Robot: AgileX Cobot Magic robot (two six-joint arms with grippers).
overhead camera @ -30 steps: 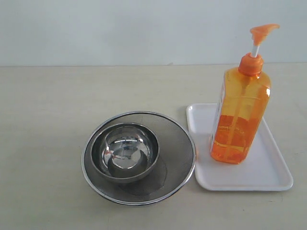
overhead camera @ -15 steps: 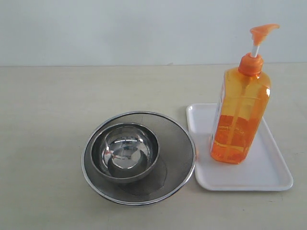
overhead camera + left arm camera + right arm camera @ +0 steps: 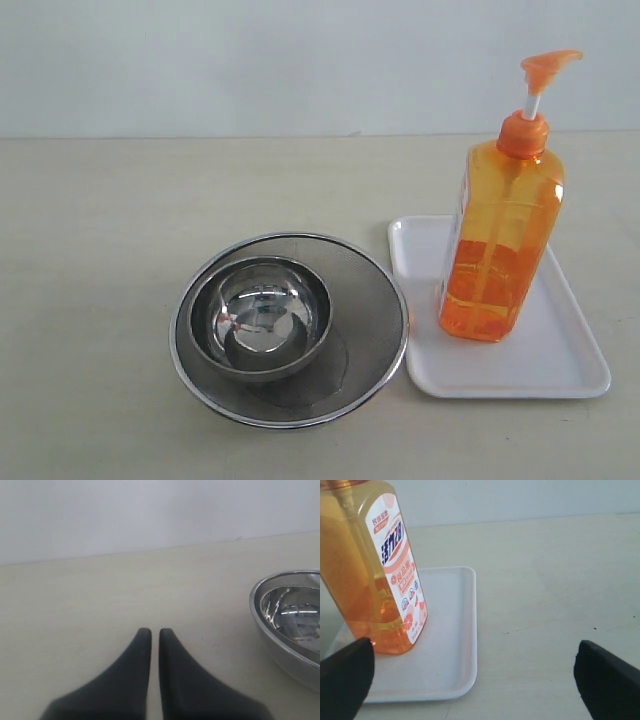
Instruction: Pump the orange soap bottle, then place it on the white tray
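Note:
The orange soap bottle point(image 3: 500, 240) stands upright on the white tray point(image 3: 560, 360) at the right of the table, pump head raised. In the right wrist view the orange soap bottle point(image 3: 370, 575) shows its white-and-red label, standing on the white tray point(image 3: 450, 645). My right gripper point(image 3: 470, 672) is open wide, with nothing between its fingers, a short way off the tray's corner. My left gripper point(image 3: 151, 632) is shut over bare table, empty. Neither gripper shows in the exterior view.
A round steel mesh strainer point(image 3: 370, 290) with a steel bowl point(image 3: 262, 315) inside it sits left of the tray, nearly touching it. The steel bowl point(image 3: 290, 620) lies to one side of my left gripper. A pale wall backs the table.

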